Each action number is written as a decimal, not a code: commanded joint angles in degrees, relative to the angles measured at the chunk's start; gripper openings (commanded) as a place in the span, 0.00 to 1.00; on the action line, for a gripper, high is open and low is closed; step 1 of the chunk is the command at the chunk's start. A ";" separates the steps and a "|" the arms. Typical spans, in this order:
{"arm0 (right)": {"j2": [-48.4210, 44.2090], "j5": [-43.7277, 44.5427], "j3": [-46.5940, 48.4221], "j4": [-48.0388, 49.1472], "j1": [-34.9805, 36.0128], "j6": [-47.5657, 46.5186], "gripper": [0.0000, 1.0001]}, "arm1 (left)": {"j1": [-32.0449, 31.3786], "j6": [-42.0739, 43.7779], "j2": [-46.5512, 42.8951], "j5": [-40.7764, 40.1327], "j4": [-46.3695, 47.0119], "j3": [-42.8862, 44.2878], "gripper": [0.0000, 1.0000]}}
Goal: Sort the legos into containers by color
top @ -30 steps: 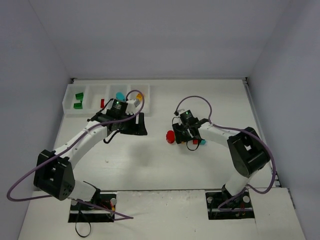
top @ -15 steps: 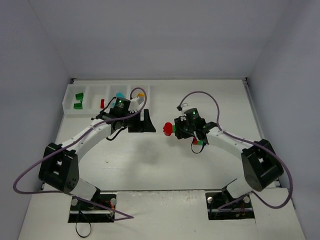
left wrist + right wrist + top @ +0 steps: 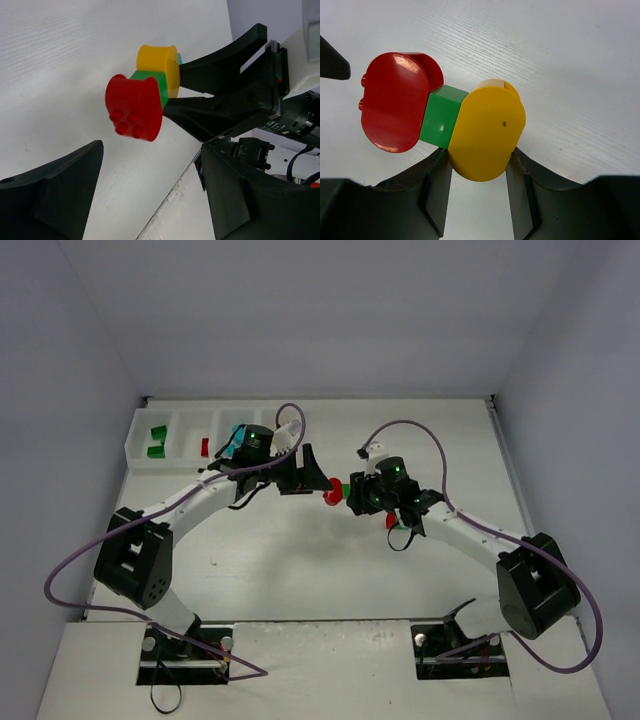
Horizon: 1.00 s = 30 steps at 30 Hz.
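Right fingers (image 3: 437, 192): closed on the yellow end (image 3: 487, 132) of a red-green-yellow lego stack (image 3: 442, 122), seen at mid-frame from above.
Left fingers (image 3: 65, 192): spread open, set either side of the red end (image 3: 135, 105), apart from it.
Containers (image 3: 133, 447): placed on the table (image 3: 300, 560), upper left; green legos (image 3: 156, 440) are held in the leftmost compartment.

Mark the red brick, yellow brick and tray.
red brick (image 3: 395, 102), right wrist view, middle of flat face
yellow brick (image 3: 487, 132), right wrist view, middle of flat face
tray (image 3: 138, 435), top external view, left end wall
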 commanded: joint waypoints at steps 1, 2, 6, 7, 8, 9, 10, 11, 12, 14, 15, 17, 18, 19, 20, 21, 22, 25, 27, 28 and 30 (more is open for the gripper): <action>-3.15 -1.29 0.45 5.20 -0.33 -0.24 0.00 | -0.99 -1.32 0.31 1.48 5.30 4.17 0.72; -3.76 -1.29 0.36 5.38 -0.33 -0.33 0.00 | -1.16 -1.32 0.58 1.57 5.30 4.70 0.72; -4.64 -1.47 0.09 5.91 -0.33 -0.42 0.00 | -1.69 -0.10 1.81 -0.53 2.51 5.76 0.72; -4.73 -1.47 0.01 5.91 -0.33 -0.42 0.00 | -1.78 -0.09 2.34 -0.54 2.32 5.85 0.72; -4.73 -1.56 0.00 5.91 -0.33 -0.42 0.00 | -1.78 -0.09 2.51 -0.71 2.40 5.93 0.72; -4.73 -1.56 -0.08 5.91 -0.33 -0.33 0.00 | -1.78 -0.09 2.60 -1.06 2.32 6.02 0.72; -4.90 -1.73 -0.26 6.00 -0.33 -0.33 0.00 | -1.78 0.00 2.87 -1.33 2.14 6.02 0.72; -4.99 -1.82 -0.43 6.17 -0.33 -0.16 0.00 | -1.78 0.08 2.95 -1.59 1.96 6.11 0.71; -5.17 -1.91 -0.52 6.26 -0.33 -0.07 0.00 | -1.78 0.00 3.04 -1.50 1.96 6.11 0.71; -5.61 -2.08 -0.96 6.61 -0.33 -0.06 0.00 | -1.78 -0.35 3.22 -1.16 2.40 6.11 0.68; -5.70 -2.17 -1.05 6.70 -0.33 0.02 0.00 | -1.78 -0.53 3.22 -0.89 2.75 6.11 0.67; -5.96 -2.43 -1.22 6.88 -0.33 0.02 0.00 | -1.78 -1.49 3.22 0.42 4.41 5.85 0.63; -6.05 -2.44 -1.31 6.96 -0.33 0.02 0.00 | -1.78 -1.67 2.96 0.95 6.42 5.32 0.60; -6.05 -2.44 -1.49 7.22 -0.33 0.11 0.00 | -1.78 -2.02 2.78 1.31 7.84 5.15 0.58; -6.31 -2.52 -1.49 7.31 -0.33 0.28 0.00 | -1.87 -2.46 2.69 1.92 8.37 4.80 0.55; -6.49 -2.70 -1.84 7.75 -0.33 0.55 0.00 | -1.87 -2.90 2.69 2.79 9.16 4.62 0.53; -6.66 -2.70 -1.84 7.75 -0.33 0.55 0.00 | -1.87 -2.90 2.69 2.80 9.52 4.44 0.53; -7.01 -3.23 -2.19 8.89 -0.33 0.90 0.00 | -1.87 -3.87 2.78 4.12 10.66 3.65 0.53; -7.10 -3.31 -2.46 9.16 -0.42 1.08 0.00 | -1.95 -4.13 2.69 4.21 10.93 3.30 0.53; -7.10 -3.31 -2.46 9.34 -0.42 1.16 0.00 | -2.04 -4.13 2.60 4.12 10.93 3.04 0.53; -7.45 -3.40 -2.72 9.69 -0.42 1.43 0.00 | -2.04 -4.05 2.17 4.12 10.93 2.68 0.53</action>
